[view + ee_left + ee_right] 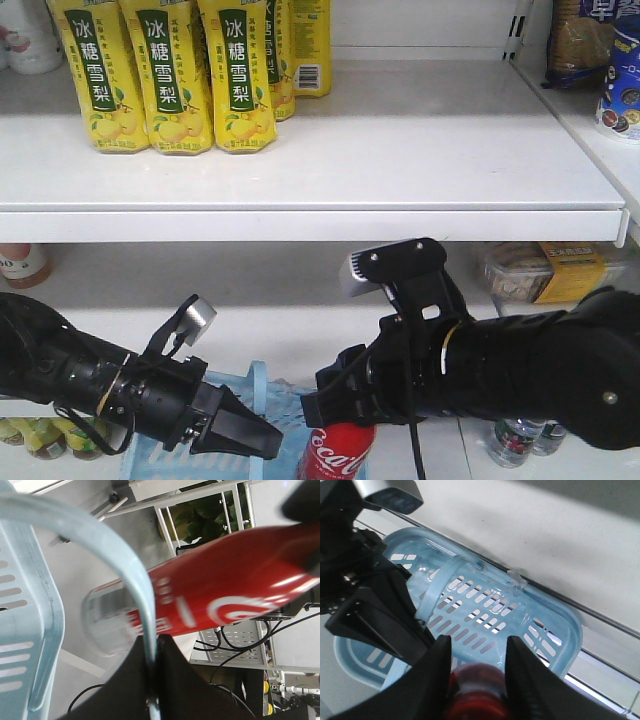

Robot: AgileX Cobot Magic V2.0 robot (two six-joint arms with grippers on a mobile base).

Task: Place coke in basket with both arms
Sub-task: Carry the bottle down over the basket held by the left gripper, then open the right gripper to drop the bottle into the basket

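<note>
The coke [338, 452], with its red label, hangs upright from my right gripper [336, 408], which is shut on its top over the light blue basket [165, 462]. In the right wrist view the jaws [478, 642] clamp the coke's red top [476, 692] above the basket's slotted floor [485, 615]. My left gripper [268, 440] is shut on the basket's swing handle [258, 385]. The left wrist view has the pale handle bar [134, 575] pinched between the black jaws [156, 639], with the coke [225, 595] just beyond it.
Yellow drink bottles [165, 75] stand on the upper white shelf [400, 160]. Snack bags [600, 60] sit at the far right. A packaged box [545, 270] lies on the middle shelf. Water bottles [520, 440] stand low at the right.
</note>
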